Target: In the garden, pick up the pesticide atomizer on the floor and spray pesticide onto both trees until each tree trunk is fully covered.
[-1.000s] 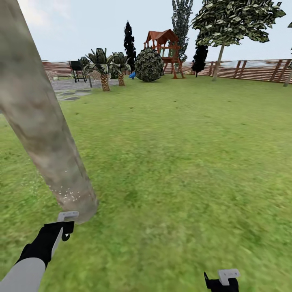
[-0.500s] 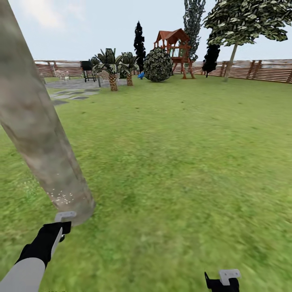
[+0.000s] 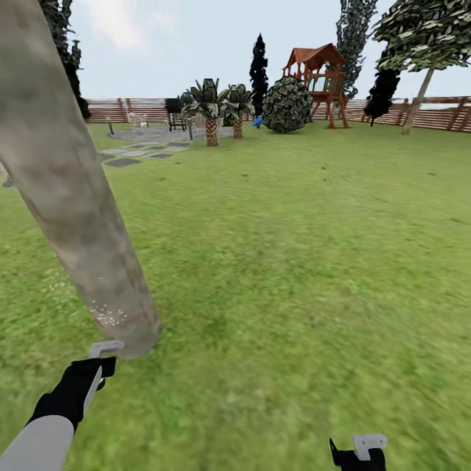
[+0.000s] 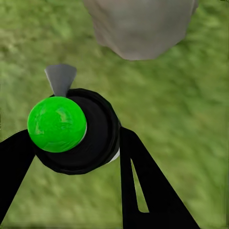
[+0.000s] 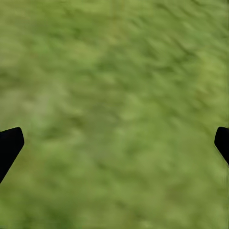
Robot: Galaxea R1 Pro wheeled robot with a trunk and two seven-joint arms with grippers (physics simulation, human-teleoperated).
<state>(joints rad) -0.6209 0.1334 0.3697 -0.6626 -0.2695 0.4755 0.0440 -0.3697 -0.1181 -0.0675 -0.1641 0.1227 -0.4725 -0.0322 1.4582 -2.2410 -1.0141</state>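
Observation:
A thick mottled grey-brown tree trunk [image 3: 78,216] leans across the left of the head view, and its base [image 4: 138,24] lies just ahead of my left hand. White specks of pesticide [image 3: 110,315] dot the bark low down. My left gripper [image 3: 98,367] sits right before the trunk's foot. It is shut on the pesticide atomizer [image 4: 102,136], a dark round body with a bright green cap [image 4: 56,124] and a grey nozzle [image 4: 60,78] aimed at the trunk. My right gripper [image 3: 358,451] hangs open over bare grass [image 5: 114,143].
Green lawn [image 3: 294,261] stretches ahead to a brown slatted fence [image 3: 445,114]. Far off stand two palms [image 3: 211,111], a round bush [image 3: 288,104], a red playhouse [image 3: 320,75], a grill [image 3: 174,111] on paving, and a leafy tree [image 3: 418,91] at the right.
The head view has swung left, so the far fence, palms, bush and playhouse slid right in the picture. Trunk, specks and both grippers keep their places.

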